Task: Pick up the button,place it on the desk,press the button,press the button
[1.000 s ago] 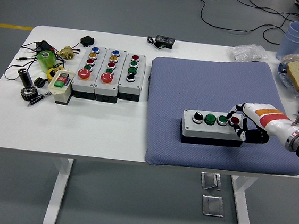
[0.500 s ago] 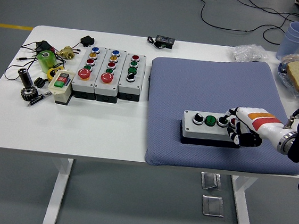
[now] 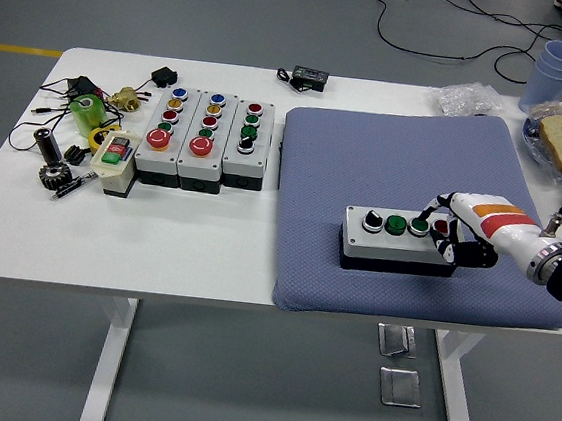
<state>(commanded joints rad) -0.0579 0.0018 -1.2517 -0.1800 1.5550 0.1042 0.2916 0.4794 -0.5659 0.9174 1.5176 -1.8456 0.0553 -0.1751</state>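
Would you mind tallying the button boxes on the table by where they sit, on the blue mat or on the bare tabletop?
On the blue mat: 1, the four-button box under the right hand.
On the bare tabletop: 4, three grey boxes in a row and one small cream box.
Total: 5 button boxes.
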